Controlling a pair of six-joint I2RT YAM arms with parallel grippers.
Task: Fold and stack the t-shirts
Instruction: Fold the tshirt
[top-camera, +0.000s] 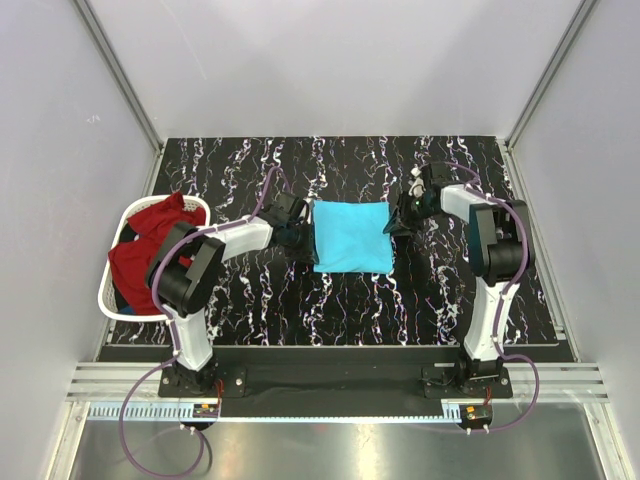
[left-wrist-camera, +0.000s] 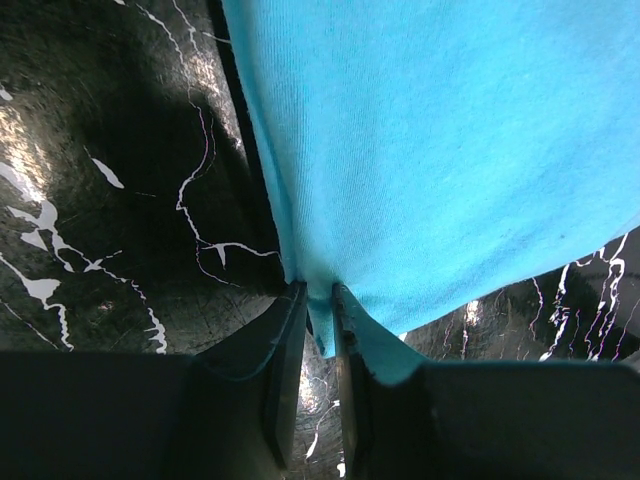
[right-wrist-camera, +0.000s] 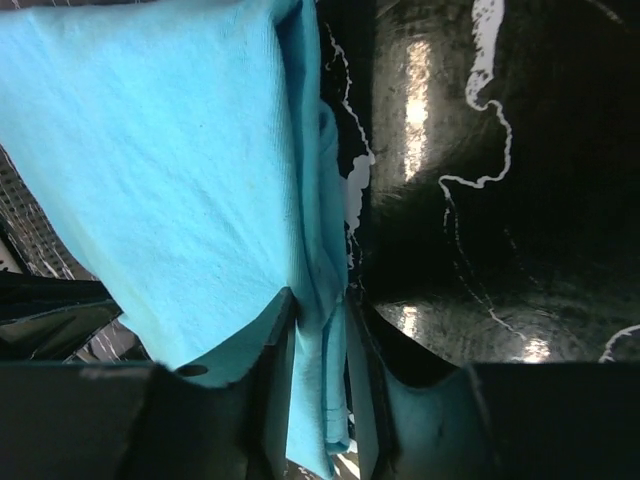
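Note:
The turquoise-blue t-shirt (top-camera: 350, 236) lies as a folded rectangle in the middle of the black marbled table. At the shirt's left edge my left gripper (top-camera: 297, 240) is shut on it. In the left wrist view a thin pinch of the blue cloth (left-wrist-camera: 450, 150) runs between the tips of the left gripper (left-wrist-camera: 318, 295). My right gripper (top-camera: 398, 222) is at the shirt's right edge. In the right wrist view a thick fold of the cloth (right-wrist-camera: 170, 170) hangs between the fingers of the right gripper (right-wrist-camera: 320, 300). The dark red t-shirt (top-camera: 150, 240) lies bunched in the basket at the left.
The white laundry basket (top-camera: 104, 290) stands at the table's left edge, beside the left arm's elbow. The table (top-camera: 250, 290) has grey walls on three sides. The arm bases sit on a rail at the near edge.

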